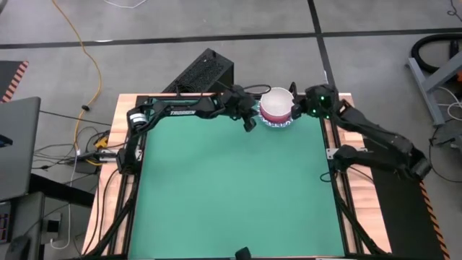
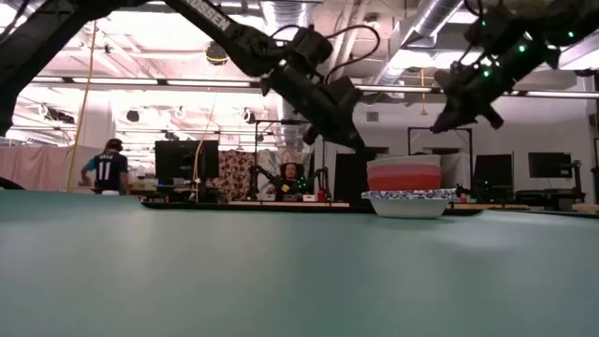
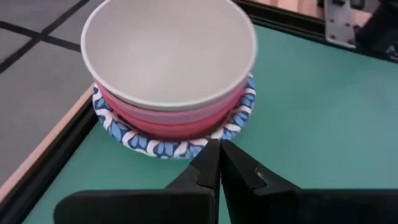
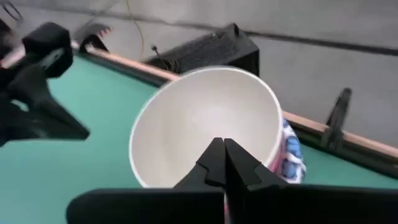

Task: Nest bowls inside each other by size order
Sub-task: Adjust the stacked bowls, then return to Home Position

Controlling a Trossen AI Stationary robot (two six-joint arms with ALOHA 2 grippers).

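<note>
Table (image 1: pixel 216 188) far edge: bowls (image 1: pixel 275 107) stacked btwn both closed fingers.

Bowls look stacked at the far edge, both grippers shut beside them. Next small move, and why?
Probably back both arms off. The stack looks nested: off-white bowl on top, pink and red under it, blue-rimmed bowl at the base. The left gripper and right gripper are shut, holding nothing.

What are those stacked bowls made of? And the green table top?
The top off-white bowl looks like matte plastic or melamine: thin rim, even colour, no shine, though glazed pottery cannot be ruled out. The pink bowl beneath looks the same. The blue-patterned bowl at the bottom has a printed rim, likely melamine. The green table top looks like a dull mat.
</note>
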